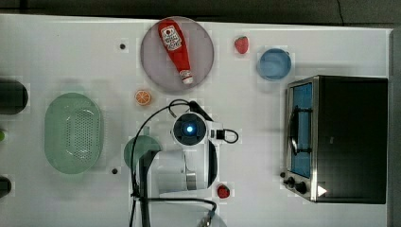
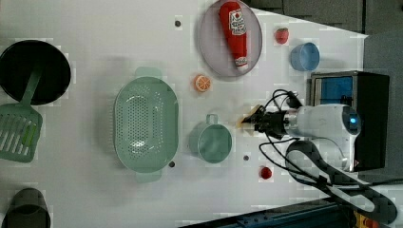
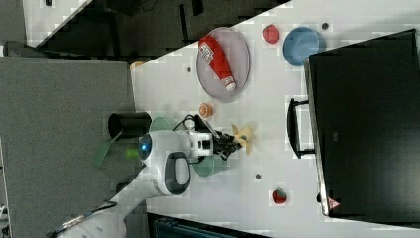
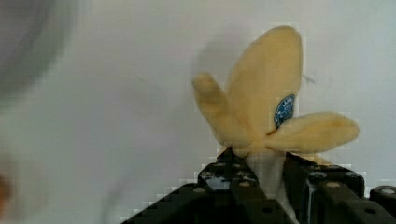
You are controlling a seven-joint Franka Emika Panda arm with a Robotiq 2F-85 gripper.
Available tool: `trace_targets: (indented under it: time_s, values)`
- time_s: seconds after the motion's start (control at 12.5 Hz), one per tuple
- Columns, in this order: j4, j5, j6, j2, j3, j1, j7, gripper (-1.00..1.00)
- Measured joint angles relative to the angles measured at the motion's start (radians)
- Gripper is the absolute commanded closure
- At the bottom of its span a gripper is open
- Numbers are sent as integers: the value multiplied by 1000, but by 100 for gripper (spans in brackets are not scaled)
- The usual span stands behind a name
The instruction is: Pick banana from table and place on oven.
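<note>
Top view: the arm's round wrist housing covers the gripper, over the white table (image 1: pixel 71 52) between the orange slice (image 1: pixel 143 97) and the oven (image 1: pixel 347 139), which stands at the top view's right with its glass door facing the arm; a ketchup bottle (image 1: pixel 177 50) lies on a grey plate (image 1: pixel 198 66), with a blue cup (image 1: pixel 274 64) and two strawberries nearby. Left view: the gripper (image 2: pixel 256 119) reaches toward the left view's left and pinches the banana (image 2: pixel 248 118) — the fruit sits just beside the green cup (image 2: pixel 211 141), with a green colander (image 2: pixel 145 124) farther along. Right view: the banana (image 3: pixel 243 137) sticks out past the black fingers, peel flaps spread, between the green cup (image 3: pixel 208 167) and the oven's handle (image 3: pixel 293 128). Wrist view: the fingers (image 4: pixel 224 179) are pressed against the banana's pale stem end — its yellow peel flaps (image 4: pixel 261 105) fan out above them, a small blue sticker (image 4: pixel 284 110) on one flap, white tabletop behind.
</note>
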Motion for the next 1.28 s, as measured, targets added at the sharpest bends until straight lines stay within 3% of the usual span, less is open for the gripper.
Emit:
trace_targets:
  time_s: [0.16,0.4,0.56,0.8,1.04,1.28]
  values:
    - [12,3,-43,-97,-11,3,0,50]
    - [35,-15,-248,-344,-9,-9,0,50]
    - [113,17,-417,-470,-28,-3,0,50]
    - [311,30,-717,-520,-44,5,2,50]
    - [434,-17,-948,-526,-69,4,2,50]
    - [536,-15,-949,-509,-155,28,-49,50]
